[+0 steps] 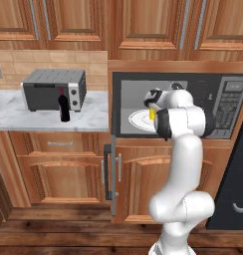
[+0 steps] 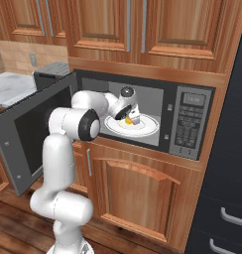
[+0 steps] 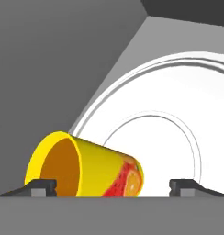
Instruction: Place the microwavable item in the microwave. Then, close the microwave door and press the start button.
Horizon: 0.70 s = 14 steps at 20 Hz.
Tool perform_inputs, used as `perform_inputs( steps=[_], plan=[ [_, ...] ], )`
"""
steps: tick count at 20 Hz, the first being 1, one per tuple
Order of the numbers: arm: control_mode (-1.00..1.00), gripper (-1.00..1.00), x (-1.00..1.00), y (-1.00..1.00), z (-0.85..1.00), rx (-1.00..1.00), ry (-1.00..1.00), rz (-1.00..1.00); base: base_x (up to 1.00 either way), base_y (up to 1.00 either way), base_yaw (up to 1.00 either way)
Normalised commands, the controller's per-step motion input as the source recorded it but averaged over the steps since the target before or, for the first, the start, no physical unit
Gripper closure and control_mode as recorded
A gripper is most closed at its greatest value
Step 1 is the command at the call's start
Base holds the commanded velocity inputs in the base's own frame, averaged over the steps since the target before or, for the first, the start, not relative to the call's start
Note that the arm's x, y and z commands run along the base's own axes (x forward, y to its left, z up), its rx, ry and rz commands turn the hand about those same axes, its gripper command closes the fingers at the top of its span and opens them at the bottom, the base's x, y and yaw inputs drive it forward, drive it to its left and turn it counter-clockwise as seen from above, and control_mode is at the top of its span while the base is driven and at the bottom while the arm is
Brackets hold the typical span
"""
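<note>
- Small yellow mug [image 3: 84,167] with red mark: on the white round plate [image 3: 178,124] inside the grey-framed microwave [image 1: 179,105].
- Two-finger gripper [image 3: 113,187]: jaws spread wide either side of mug, not gripping.
- Grey-framed microwave door [image 2: 31,134]: swung open.

I see mug [image 3: 86,167] on plate [image 3: 178,114] inside microwave [image 2: 143,116], keypad [image 2: 188,124] at right; door [image 2: 31,131] open leftward; bottle [image 1: 64,105] before toaster oven [image 1: 54,88] on counter [image 1: 24,114].
</note>
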Motion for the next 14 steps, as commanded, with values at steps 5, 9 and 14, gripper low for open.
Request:
perform_inputs(
  steps=[5,9,14],
  plan=[
    [-1.00,-1.00,-0.26,0.04,0.15,0.00,-0.33,0.00,0.00,0.00,0.00],
    [-1.00,-1.00,-0.35,0.00,0.13,-0.02,-0.27,0.00,0.00,0.00,0.00],
    [-1.00,-1.00,-0.89,0.00,0.23,-0.03,-0.13,0.00,0.00,0.00,0.00]
  ],
)
